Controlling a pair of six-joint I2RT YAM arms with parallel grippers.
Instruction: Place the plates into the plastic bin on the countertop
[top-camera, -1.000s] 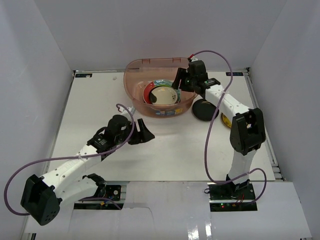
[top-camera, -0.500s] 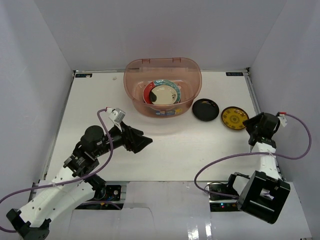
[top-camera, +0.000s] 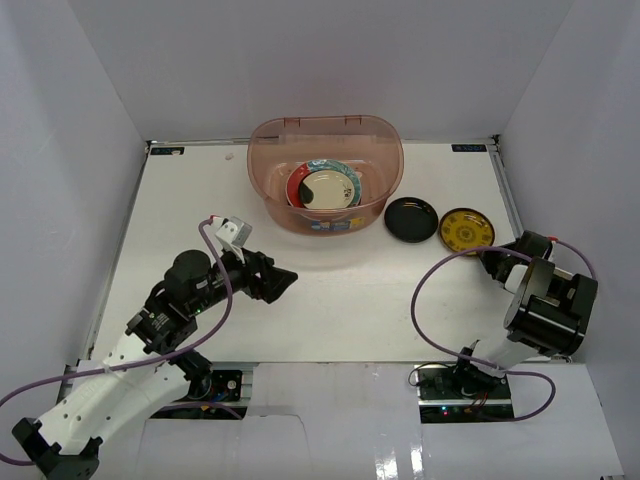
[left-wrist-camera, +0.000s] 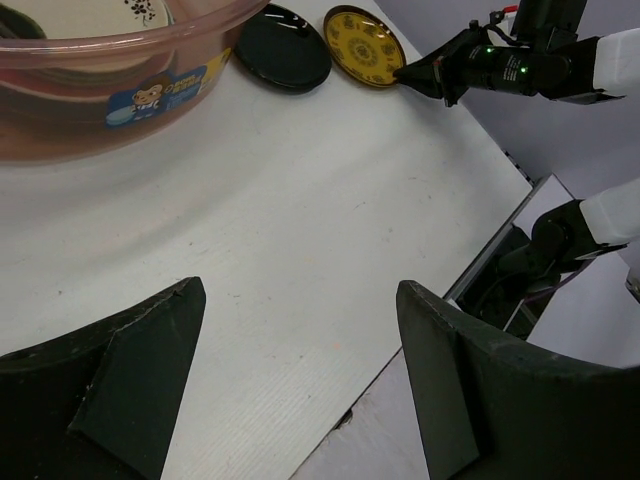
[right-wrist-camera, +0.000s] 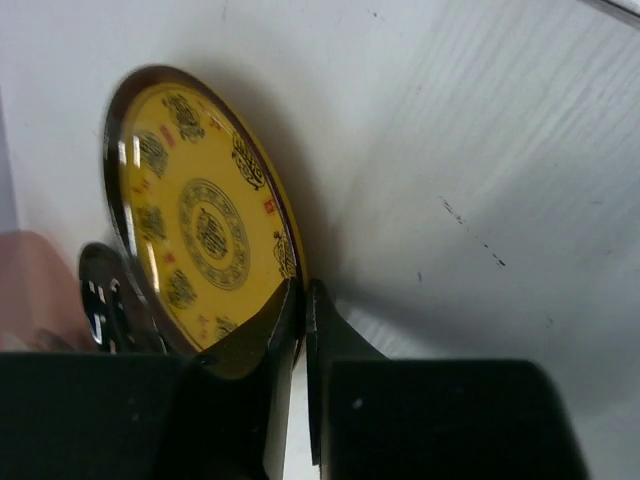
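Note:
The plastic bin (top-camera: 275, 190) stands at the back of the countertop (top-camera: 360, 290) with several plates (top-camera: 325, 186) stacked inside. To its right lie a glossy black plate (top-camera: 411, 218) and a yellow-patterned plate (top-camera: 467, 232). My right gripper (right-wrist-camera: 302, 290) is low at the yellow plate's (right-wrist-camera: 200, 230) near rim, shut with the rim pinched between its fingertips. My left gripper (left-wrist-camera: 300, 300) hovers open and empty over the bare countertop in front of the bin (left-wrist-camera: 60, 100). Both loose plates (left-wrist-camera: 283, 50) (left-wrist-camera: 362, 45) show in the left wrist view too.
White walls enclose the countertop on three sides. The front edge of the countertop (left-wrist-camera: 420, 260) runs well clear of my left gripper, with the arm bases beyond it. A purple cable (top-camera: 425, 290) loops over the right side.
My right arm left the bin, swung to the right side, came down at the yellow plate and shut on its rim. My left arm drew back slightly and opened wider.

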